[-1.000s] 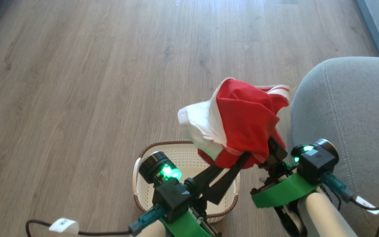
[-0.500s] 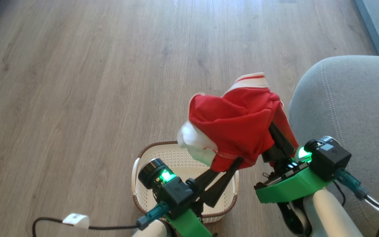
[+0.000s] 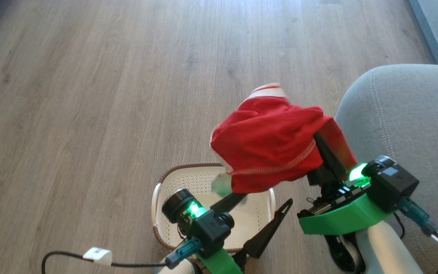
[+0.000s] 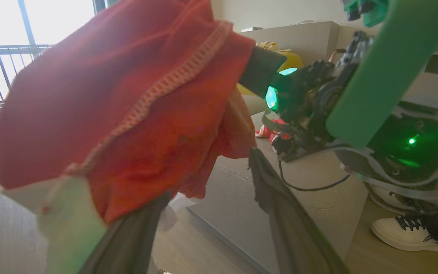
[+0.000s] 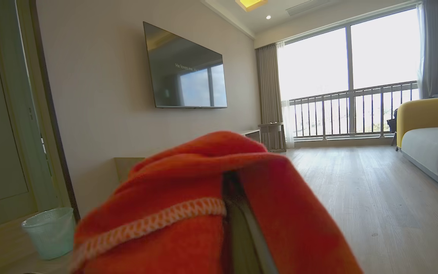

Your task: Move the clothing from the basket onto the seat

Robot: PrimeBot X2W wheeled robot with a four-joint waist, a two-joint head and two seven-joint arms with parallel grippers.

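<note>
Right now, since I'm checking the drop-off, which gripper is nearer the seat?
Right. The right gripper, shut on the clothing, is just beside the seat's rounded edge. The left gripper, jaws open, is farther left, over the basket.

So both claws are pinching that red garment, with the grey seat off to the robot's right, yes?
Not both. The head view shows only the right claw shut on the red garment; the left claw is open, its fingers spread apart. The grey seat is indeed on the robot's right.
</note>
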